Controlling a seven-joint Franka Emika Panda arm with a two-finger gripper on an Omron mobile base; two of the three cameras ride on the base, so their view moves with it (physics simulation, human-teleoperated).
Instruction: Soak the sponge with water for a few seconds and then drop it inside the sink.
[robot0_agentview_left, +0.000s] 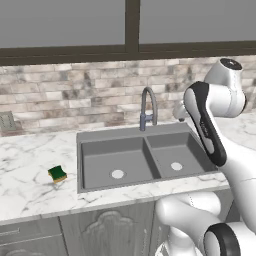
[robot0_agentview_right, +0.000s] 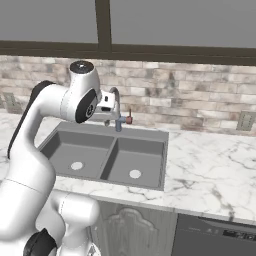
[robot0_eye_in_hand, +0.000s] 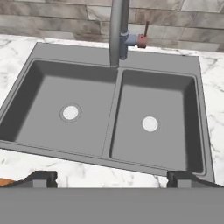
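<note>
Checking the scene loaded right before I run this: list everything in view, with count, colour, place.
sponge: one, dark green over yellow, on the marble counter left of the sink, untouched.
sink: one, dark grey, two basins with a pale round drain each, set in the counter.
faucet: one, grey gooseneck behind the sink's divider, with a reddish handle; no stream running.
counter: one, white marble, around the sink.
wall outlets: two, pale, on the brick backsplash, one far to each side.
window: one, grey panes in a dark frame, above the backsplash.
cabinet fronts: grey, below the counter.
gripper: one, dark fingertips, open and empty, above the sink's front edge.
</note>
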